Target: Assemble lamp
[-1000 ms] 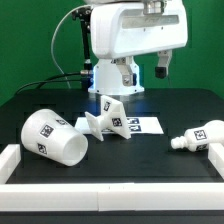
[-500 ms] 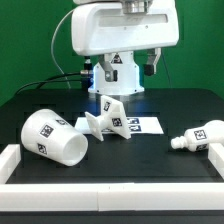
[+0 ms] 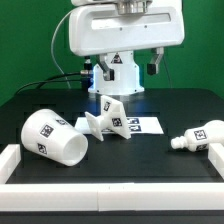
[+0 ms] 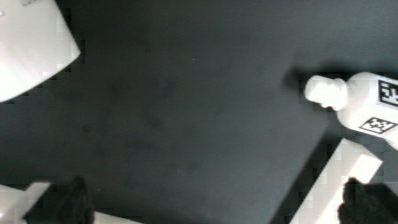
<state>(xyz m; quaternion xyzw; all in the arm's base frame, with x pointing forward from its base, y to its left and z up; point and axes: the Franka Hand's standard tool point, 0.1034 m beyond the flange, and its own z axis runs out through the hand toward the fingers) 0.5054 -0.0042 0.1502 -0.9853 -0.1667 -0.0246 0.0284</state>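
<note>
3 loose white plastic lamp parts lie on the black tabletop (image 3: 150,165), all well below the pincer (image 4: 217,198), whose jaws stand wide apart with nothing between them. The bulb (image 4: 361,103) lies on its side beneath the pincer, off to its side; the shade (image 3: 55,138) and base (image 3: 108,120) lie farther off. Probably light, rigid and smooth, the bulb may roll. Gripping across its narrow neck looks safest.

I see robotics lab: green backdrop (image 3: 30,40), matte black tabletop (image 3: 150,165) with raised white rim (image 3: 110,203), tagged marker board (image 3: 148,124), white robot arm (image 3: 125,35).
</note>
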